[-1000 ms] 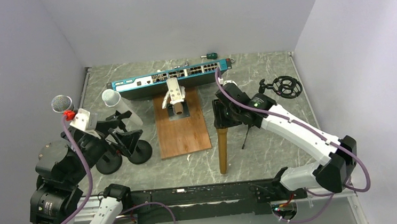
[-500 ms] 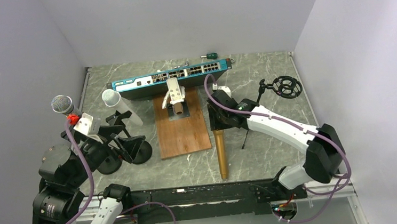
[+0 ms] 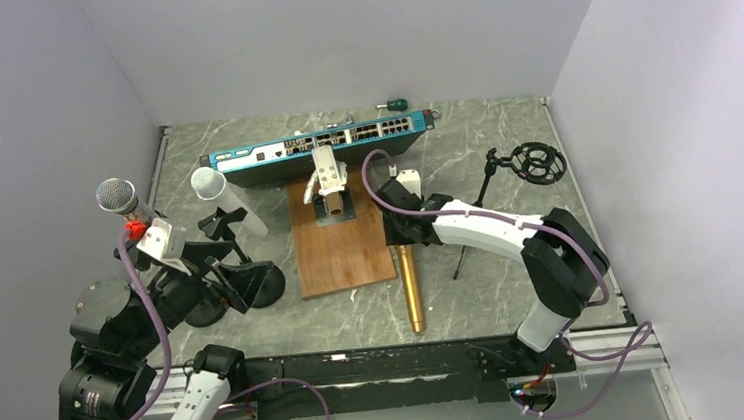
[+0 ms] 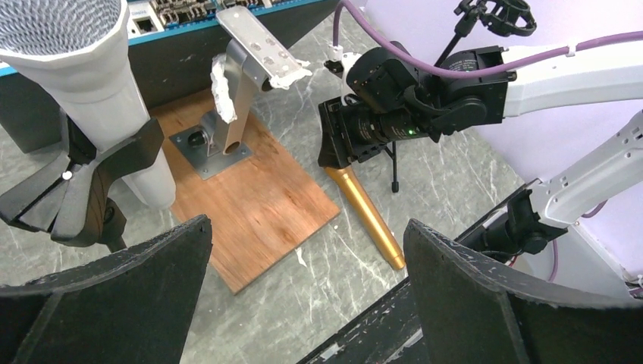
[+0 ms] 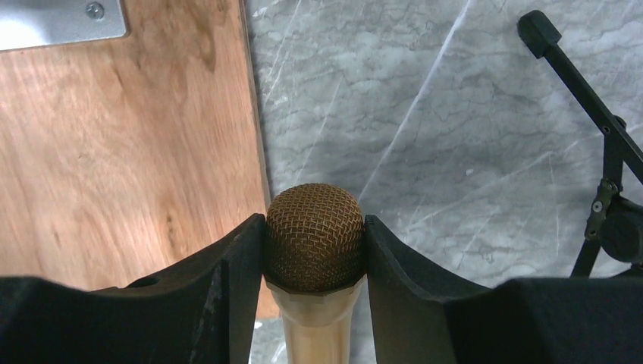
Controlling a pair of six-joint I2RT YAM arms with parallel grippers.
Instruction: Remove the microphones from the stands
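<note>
- Over the last second the right arm has folded in toward 9 o'clock. The right gripper (image 3: 402, 236) now sits just beside the right edge of the wooden board (image 3: 352, 257), where a moment ago it was higher over the counter (image 3: 476, 302).
- The gold microphone (image 3: 412, 292) has come along with it. It has been lowered toward the counter, its tail pointing to 6 o'clock at the near edge. I can't tell whether the tail touches the counter.
- The shock-mount stand (image 3: 530, 163) stands empty at about 2 o'clock from the gripper, well apart from the microphone. I'd say the removal itself is done and only the set-down and release are left.
- The right gripper is partly closed and clamped on the microphone. In the wrist view its two fingers (image 5: 243, 258) press either side of the mesh head (image 5: 315, 235), the gold body running back between them.
- The left gripper (image 4: 307, 227) is spread fully apart, holds nothing and hovers at the left side.
- Just ahead of it is a white microphone (image 4: 98, 98) in its own clip, with a silver-headed microphone (image 3: 116, 196) at about 10 o'clock. Neither is touched.
- A network switch (image 3: 323, 144) lies along the 12 o'clock edge.
</note>
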